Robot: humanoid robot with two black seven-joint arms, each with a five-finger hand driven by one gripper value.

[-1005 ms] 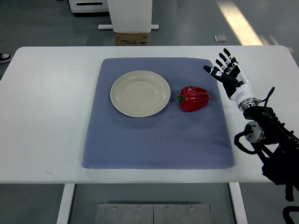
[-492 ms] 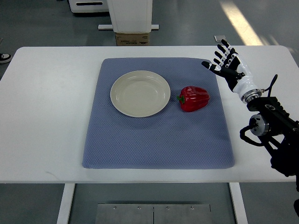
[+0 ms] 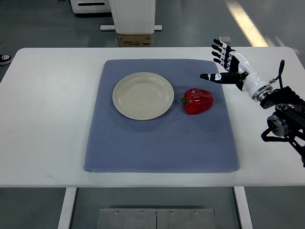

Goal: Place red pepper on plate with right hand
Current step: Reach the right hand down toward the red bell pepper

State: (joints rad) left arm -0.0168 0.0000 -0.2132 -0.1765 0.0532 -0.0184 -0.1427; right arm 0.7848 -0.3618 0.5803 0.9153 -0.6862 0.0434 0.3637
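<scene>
A red pepper (image 3: 198, 100) with a green stem lies on a blue-grey mat (image 3: 161, 117), just right of a round cream plate (image 3: 143, 95). The plate holds nothing. My right hand (image 3: 223, 62) hovers above the mat's far right corner, up and to the right of the pepper and apart from it. Its fingers are spread open and its thumb points left toward the pepper. The left arm does not show.
The mat lies on a white table (image 3: 52, 105). A cardboard box (image 3: 135, 40) and a white machine base (image 3: 132, 14) stand on the floor behind the table's far edge.
My right arm has risen and swung toward the far edge of the table, and the hand has turned so that its thumb now points left toward the pepper. Pepper and plate have not moved.
</scene>
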